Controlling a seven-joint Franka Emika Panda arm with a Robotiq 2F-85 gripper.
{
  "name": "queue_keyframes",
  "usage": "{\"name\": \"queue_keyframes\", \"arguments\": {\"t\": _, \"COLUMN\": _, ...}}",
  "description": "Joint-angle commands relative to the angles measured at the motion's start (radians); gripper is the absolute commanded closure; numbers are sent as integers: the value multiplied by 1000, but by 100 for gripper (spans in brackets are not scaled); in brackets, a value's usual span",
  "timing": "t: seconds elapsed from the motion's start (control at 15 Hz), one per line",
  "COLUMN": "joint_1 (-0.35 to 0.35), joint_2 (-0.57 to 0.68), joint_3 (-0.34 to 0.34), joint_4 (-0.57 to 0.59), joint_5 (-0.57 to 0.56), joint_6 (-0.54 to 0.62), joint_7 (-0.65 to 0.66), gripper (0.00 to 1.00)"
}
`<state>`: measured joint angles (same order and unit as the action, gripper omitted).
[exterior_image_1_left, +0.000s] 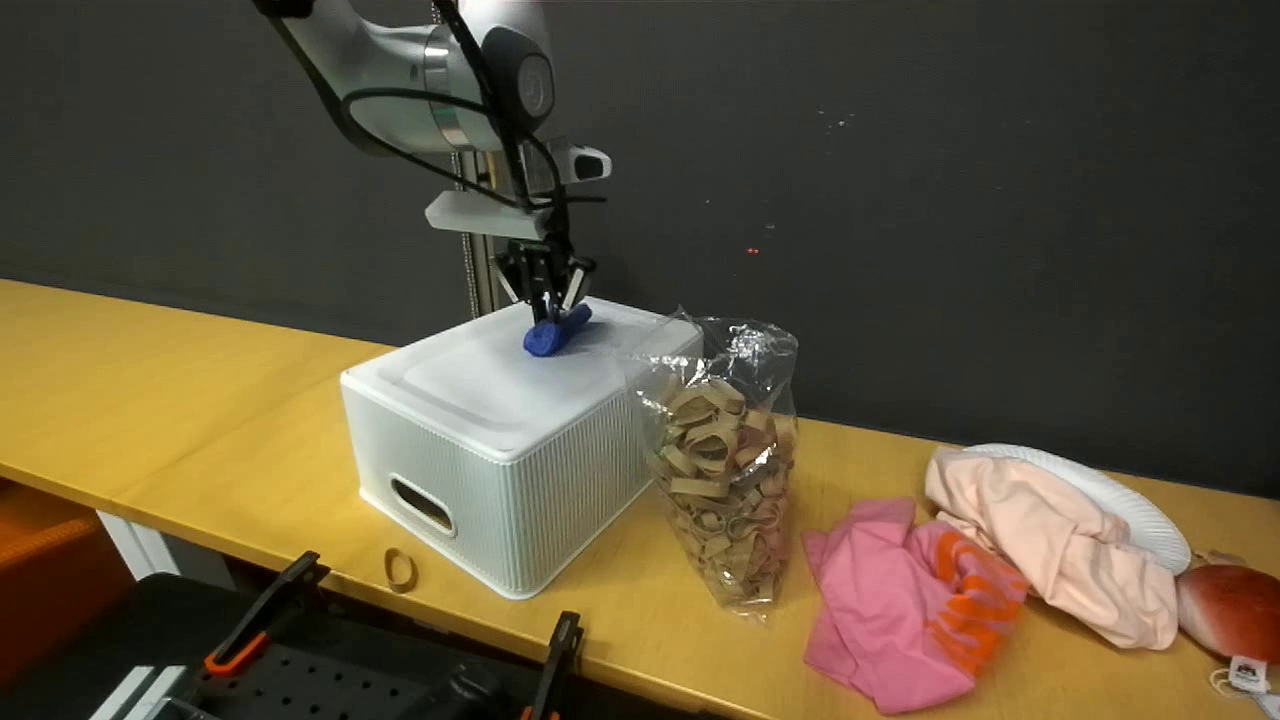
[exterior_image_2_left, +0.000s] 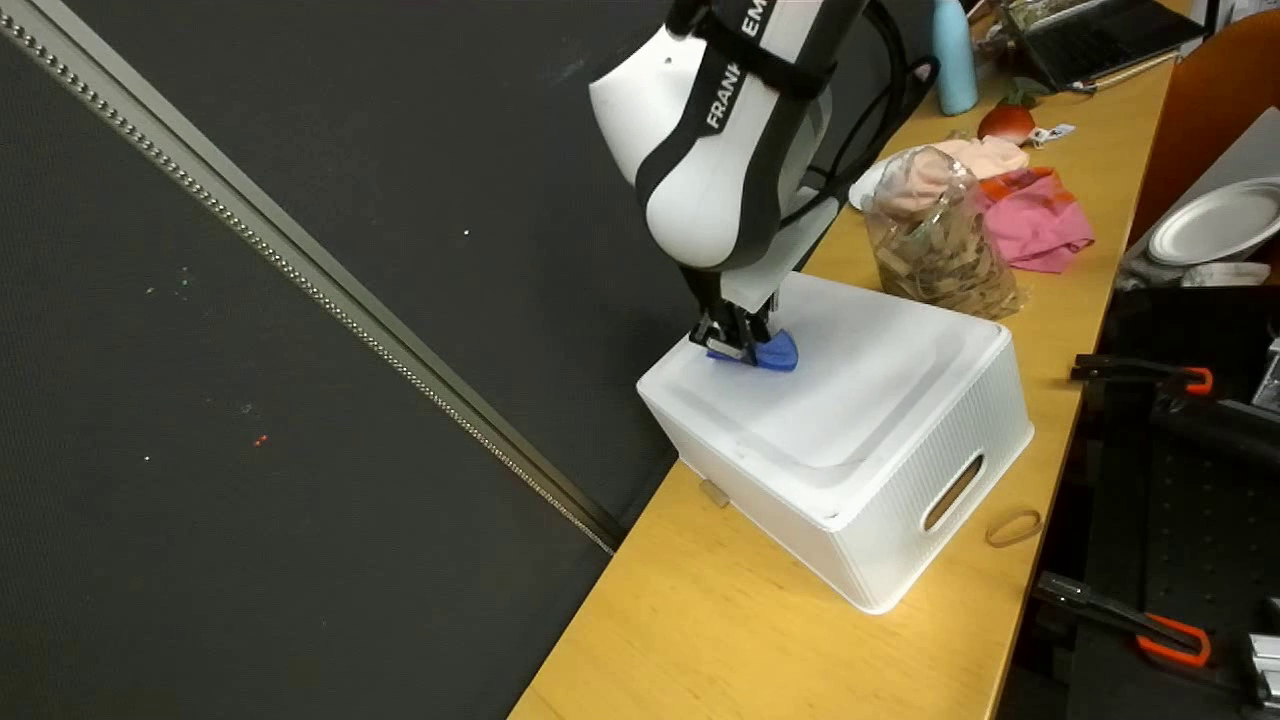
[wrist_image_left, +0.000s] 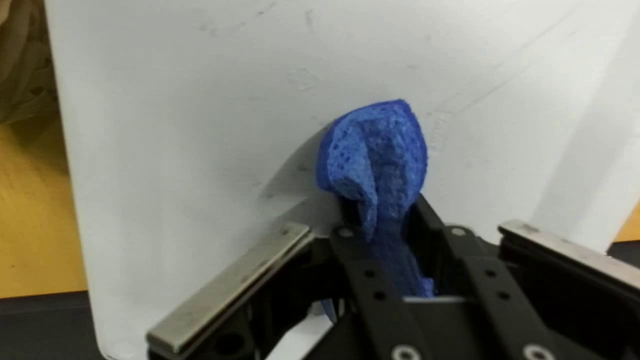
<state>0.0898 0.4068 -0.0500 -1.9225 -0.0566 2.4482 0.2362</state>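
Observation:
A blue spongy cloth (wrist_image_left: 372, 150) is pinched into a fold between the black fingers of my gripper (wrist_image_left: 382, 210) in the wrist view. Its free end bulges out past the fingertips, and the rest runs back between the fingers, partly hidden. In both exterior views the cloth (exterior_image_1_left: 544, 339) (exterior_image_2_left: 778, 352) lies at, or just on, the flat top of an upturned white ribbed box (exterior_image_1_left: 470, 385) (exterior_image_2_left: 880, 400). My gripper (exterior_image_1_left: 546, 316) (exterior_image_2_left: 752, 352) points down over the rear part of that top. Faint marks show on the white surface in the wrist view.
A clear bag of tan bands (exterior_image_1_left: 725, 480) stands against the box's side. Beyond it lie a pink cloth (exterior_image_1_left: 890, 610), a peach cloth (exterior_image_1_left: 1050, 540), a white plate (exterior_image_1_left: 1120, 500) and a red plush (exterior_image_1_left: 1230, 610). One loose band (exterior_image_1_left: 400, 570) is near the table edge; a dark wall rises behind.

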Motion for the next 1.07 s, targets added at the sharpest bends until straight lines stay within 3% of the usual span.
{"name": "queue_keyframes", "arguments": {"t": 0.0, "joint_1": 20, "joint_2": -13, "joint_3": 36, "joint_4": -42, "joint_5": 11, "joint_6": -39, "joint_7": -1, "gripper": 93}}
{"name": "queue_keyframes", "arguments": {"t": 0.6, "joint_1": 16, "joint_2": -268, "joint_3": 49, "joint_4": -344, "joint_5": 0, "joint_6": -79, "joint_7": 19, "gripper": 93}}
{"name": "queue_keyframes", "arguments": {"t": 1.0, "joint_1": -34, "joint_2": -234, "joint_3": 15, "joint_4": -343, "joint_5": -39, "joint_6": -16, "joint_7": 41, "gripper": 93}}
